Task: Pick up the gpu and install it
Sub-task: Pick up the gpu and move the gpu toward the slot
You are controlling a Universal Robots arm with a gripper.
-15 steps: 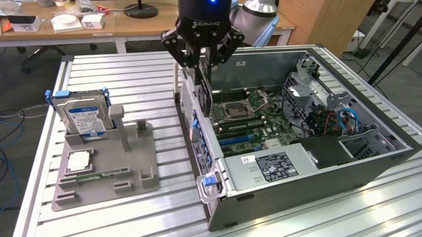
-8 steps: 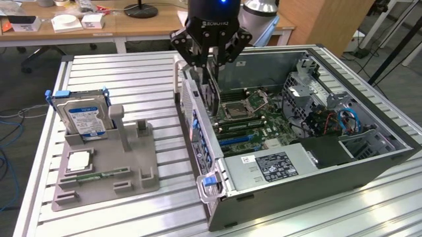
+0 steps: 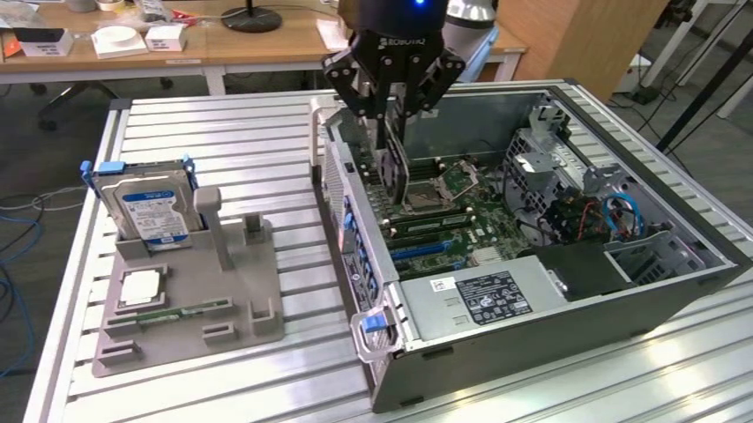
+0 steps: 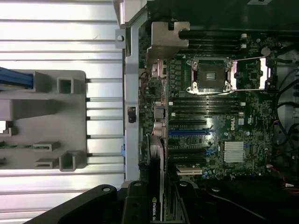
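The gpu (image 3: 393,163), a dark card with a green board edge, hangs upright under my gripper (image 3: 392,113), whose fingers are shut on its upper edge. It hangs inside the open computer case (image 3: 659,264), close to the rear wall and above the motherboard (image 3: 453,220). In the wrist view the gpu (image 4: 156,186) shows edge-on with a logo on its black cooler, beside the black and blue expansion slots (image 4: 189,132). How far its lower edge is from the board I cannot tell.
A grey holder tray (image 3: 235,291) stands at the exterior view's left of the case, carrying a blue-labelled hard drive (image 3: 147,207), a processor chip (image 3: 141,286) and a memory stick (image 3: 176,313). The case holds an open processor socket (image 4: 210,74), a power supply (image 3: 482,295) and cables (image 3: 618,216).
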